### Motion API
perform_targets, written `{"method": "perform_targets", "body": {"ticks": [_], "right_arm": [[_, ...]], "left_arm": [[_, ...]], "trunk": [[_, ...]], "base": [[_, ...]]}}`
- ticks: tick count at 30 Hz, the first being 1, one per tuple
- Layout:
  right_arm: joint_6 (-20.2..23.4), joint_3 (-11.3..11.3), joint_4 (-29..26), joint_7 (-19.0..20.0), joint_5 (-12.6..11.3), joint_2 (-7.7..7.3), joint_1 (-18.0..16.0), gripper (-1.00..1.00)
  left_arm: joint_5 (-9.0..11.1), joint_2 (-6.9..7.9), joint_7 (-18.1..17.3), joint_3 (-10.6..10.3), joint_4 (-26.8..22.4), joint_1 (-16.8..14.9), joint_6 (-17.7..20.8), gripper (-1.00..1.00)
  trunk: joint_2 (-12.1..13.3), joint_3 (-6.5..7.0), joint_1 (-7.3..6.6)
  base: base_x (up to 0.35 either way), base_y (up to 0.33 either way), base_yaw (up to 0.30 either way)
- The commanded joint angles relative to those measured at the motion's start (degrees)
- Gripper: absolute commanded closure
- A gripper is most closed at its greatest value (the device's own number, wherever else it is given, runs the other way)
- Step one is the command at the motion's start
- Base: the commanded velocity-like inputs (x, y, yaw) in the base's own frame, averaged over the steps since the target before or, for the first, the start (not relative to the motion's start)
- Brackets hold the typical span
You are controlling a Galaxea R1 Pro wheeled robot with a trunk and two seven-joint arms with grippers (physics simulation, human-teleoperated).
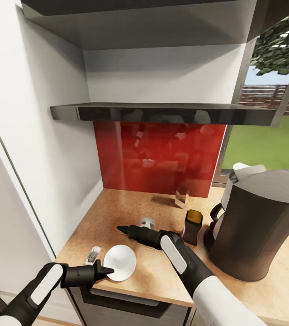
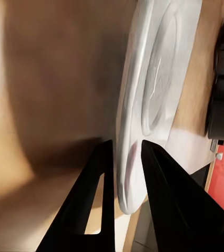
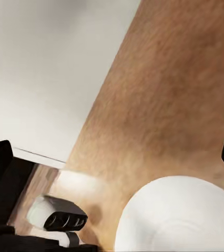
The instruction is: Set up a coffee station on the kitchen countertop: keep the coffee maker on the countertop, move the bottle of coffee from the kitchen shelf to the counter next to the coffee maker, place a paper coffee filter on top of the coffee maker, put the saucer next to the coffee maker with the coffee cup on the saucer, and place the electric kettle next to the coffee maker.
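Observation:
The white saucer (image 1: 120, 261) is near the counter's front left edge, and my left gripper (image 1: 107, 271) is shut on its rim. In the left wrist view the saucer's edge (image 2: 154, 79) runs between the two black fingers (image 2: 170, 205). My right gripper (image 1: 122, 229) hovers just behind the saucer, open and holding nothing. Its wrist view looks down on the saucer (image 3: 177, 218). A grey camera is mounted on the right wrist. The dark coffee bottle (image 1: 191, 227) stands beside a large dark grey appliance (image 1: 253, 224) with a side handle. I cannot tell whether that is the coffee maker or the kettle.
The wooden countertop (image 1: 130, 199) is backed by a red splashback (image 1: 158, 154), with a dark shelf (image 1: 162, 112) above. A white wall closes the left side. A small clear object (image 1: 182, 195) sits at the back, and a small grey-white camera is mounted by the left gripper.

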Motion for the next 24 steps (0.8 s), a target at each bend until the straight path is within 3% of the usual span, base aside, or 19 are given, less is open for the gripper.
{"method": "perform_targets", "body": {"ticks": [1, 7, 12, 15, 24], "right_arm": [[0.24, -0.05, -1.24, 0.02, -0.06, 0.00, -0.05, -1.00], [0.28, -0.11, -7.59, 0.00, -0.04, -0.40, -0.05, -1.00], [0.27, -0.05, -14.77, -0.01, -0.04, -5.71, -0.05, -1.00], [0.26, -0.03, -17.97, -0.01, -0.06, -7.35, -0.05, -1.00], [0.24, 0.37, -22.77, 0.15, 0.08, -8.16, -0.05, -1.00]], "left_arm": [[-4.49, 0.13, -0.42, -0.14, 1.64, -0.13, -0.81, 1.00], [-4.42, 1.01, -0.61, -0.14, 1.25, -0.28, -0.80, 1.00], [-4.40, 2.42, -0.68, -0.13, -1.28, -0.27, -0.81, 1.00], [-4.31, 2.72, -0.74, -0.13, -2.49, -0.23, -0.75, 1.00], [-3.97, 2.77, -0.78, -0.13, -6.28, 0.08, -0.74, 1.00]], "trunk": [[-0.10, -0.14, 0.05], [-0.10, -0.14, 0.05], [-0.10, -0.14, 0.05], [-0.10, -0.14, 0.05], [-0.10, -0.14, 0.05]], "base": [[0.000, 0.000, 0.000], [0.000, 0.000, 0.000], [0.000, 0.000, 0.000], [0.000, 0.000, 0.000], [-0.157, 0.000, 0.000]]}}
